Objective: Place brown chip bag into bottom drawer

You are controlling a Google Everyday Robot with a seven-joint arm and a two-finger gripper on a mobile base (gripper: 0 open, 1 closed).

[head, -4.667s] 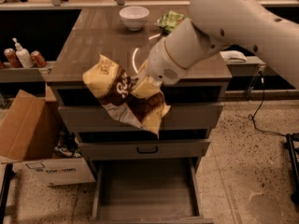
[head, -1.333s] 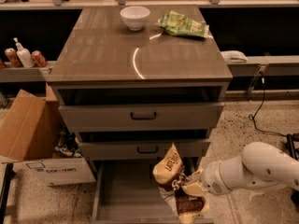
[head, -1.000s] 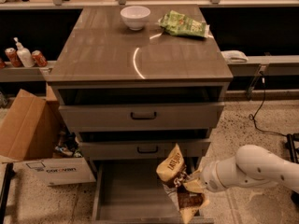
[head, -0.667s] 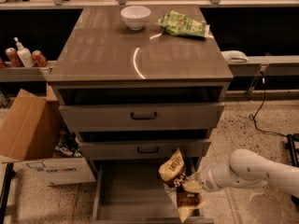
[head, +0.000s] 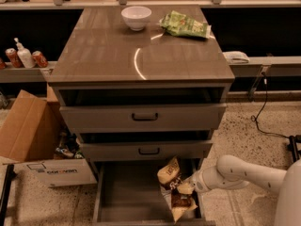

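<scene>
Above bottom drawer, brown chip bag (gripper holding it).

End effector above bottom drawer, R side, tip hid. by brown chip bag; drawer front cut off.

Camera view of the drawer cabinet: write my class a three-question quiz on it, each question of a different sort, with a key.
1. Where is the tool?
A. On the cabinet top
B. Over the bottom drawer, gripping the brown bag
C. By the cardboard box
2. True or false: the green bag sits inside the bowl.
3. Fill in: the drawer pulled furthest out is the ___ one.

Key: 1 B; 2 false, they lie apart; 3 bottom.
</scene>
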